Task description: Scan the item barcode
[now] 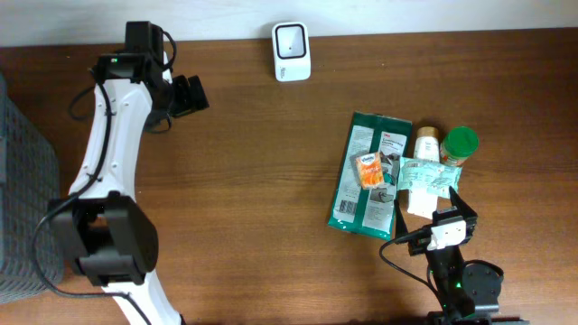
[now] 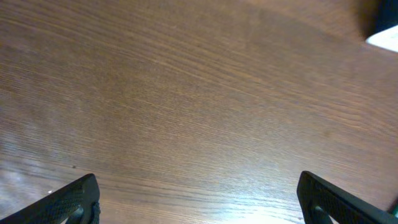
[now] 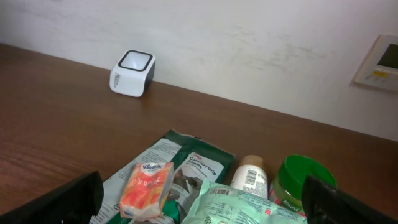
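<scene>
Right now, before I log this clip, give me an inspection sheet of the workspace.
Surface: brown wooden table, no spills seen.
Job's things: white scanner at the far edge; green pouch with orange tissue pack on it, pale green packet, white bottle, green-lidded jar grouped together.
Clutter: nothing seen.
Grippers: left gripper open over bare wood; right gripper open, holding nothing.
Cables: black cable beside the right arm.
Surroundings: white wall, wall panel; grey object at the left edge.

I work at a wood-grain table (image 1: 262,171) against a plain white wall (image 3: 249,37); it looks like a lab bench arranged as a shop checkout. A white barcode scanner (image 1: 291,51) and packaged groceries (image 1: 368,176) sit on it.
</scene>
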